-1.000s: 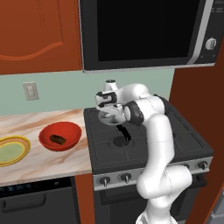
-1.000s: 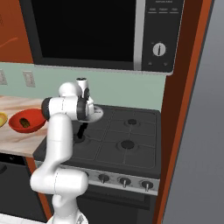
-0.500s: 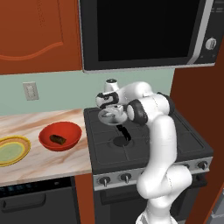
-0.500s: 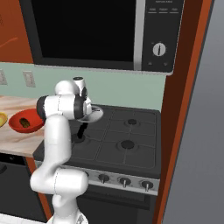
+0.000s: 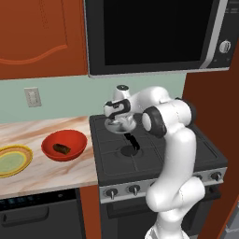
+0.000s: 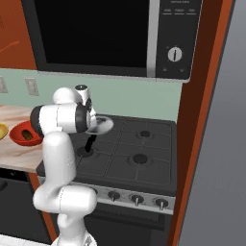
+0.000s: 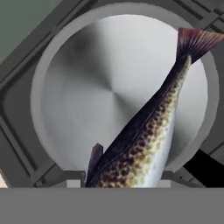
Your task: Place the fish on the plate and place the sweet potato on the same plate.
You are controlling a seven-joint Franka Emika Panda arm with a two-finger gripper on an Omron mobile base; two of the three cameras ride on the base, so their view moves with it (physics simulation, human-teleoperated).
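Hanging over the stove, the gripper (image 5: 122,122) has the fish (image 7: 144,140) close below in a pan (image 7: 65,87), long axis running diagonally away, tail farthest; whether the fingers grip it, I cannot tell.

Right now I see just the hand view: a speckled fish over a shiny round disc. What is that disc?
Observer: It is a silver pan on the rear left burner of a black stove.
Visitor: Where is the plate the fish goes on?
Observer: The plate lies on the counter to the left of the stove, at the far end from the pan.
Visitor: And the sweet potato?
Observer: The sweet potato lies in a red bowl on the counter, between the plate and the stove.
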